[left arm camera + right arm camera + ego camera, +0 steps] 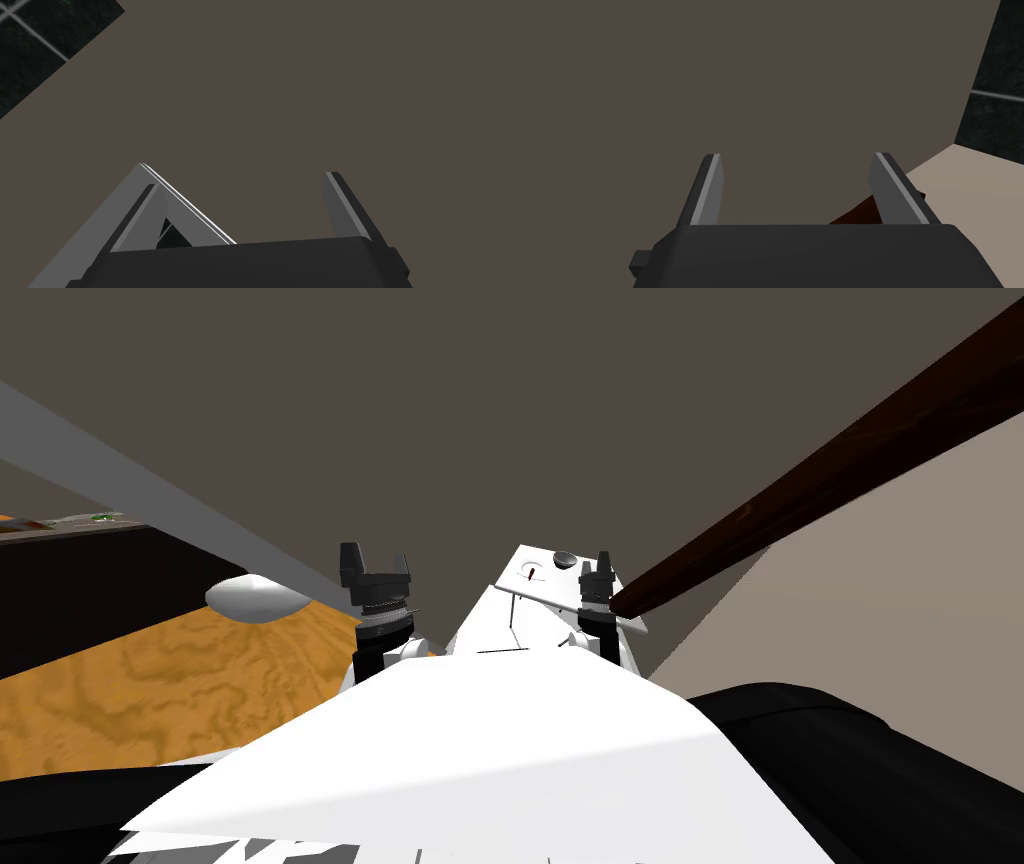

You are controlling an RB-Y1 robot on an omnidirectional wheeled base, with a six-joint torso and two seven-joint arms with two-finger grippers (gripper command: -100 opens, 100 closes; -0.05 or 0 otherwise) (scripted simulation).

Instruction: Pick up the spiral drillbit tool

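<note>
A small white table top (510, 598) lies just ahead of me in the head view. On it rest a slender dark red tool (532, 575), likely the spiral drillbit, and a dark round thing (564, 558). My right gripper (602, 560) hovers at the top's right edge, to the right of both. In its wrist view the right gripper (797, 155) is open and empty, facing a flat brown-grey wall. My left gripper (376, 560) is raised to the left of the white top. In its own view the left gripper (240, 180) is open with nothing between its fingers.
A dark brown beam (820, 478) slants down from the upper right to the right gripper. To the left, a pale oval object (255, 596) lies over an orange wood-grain floor (150, 678), beside a grey rail (180, 503). Dark furniture (80, 578) stands at the far left.
</note>
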